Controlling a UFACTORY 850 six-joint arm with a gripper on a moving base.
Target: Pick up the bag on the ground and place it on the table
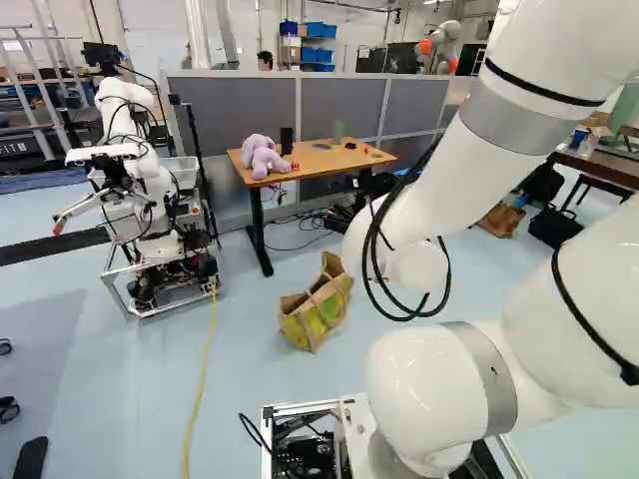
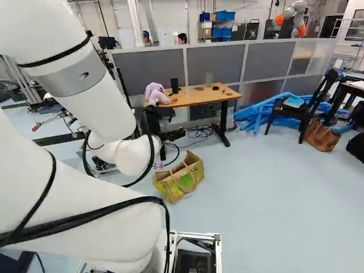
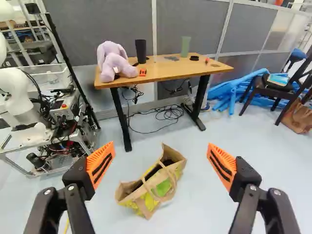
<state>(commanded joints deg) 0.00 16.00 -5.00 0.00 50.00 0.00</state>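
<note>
I see the bag [image 3: 163,188] open-topped on the floor [image 3: 195,170], floor stretching between it and the tabletop's [image 3: 170,72] near edge | plush toy [image 3: 117,67] at the tabletop end nearest another robot [image 1: 150,195]; cables [image 3: 168,113] below | my jaws [image 2: 165,133] stand wide, bag ahead between them, apart from both pads [image 3: 101,163].

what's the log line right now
black two-finger gripper: open | brown, green and yellow bag: on floor, ungripped | black-legged wooden table: beyond bag
</note>
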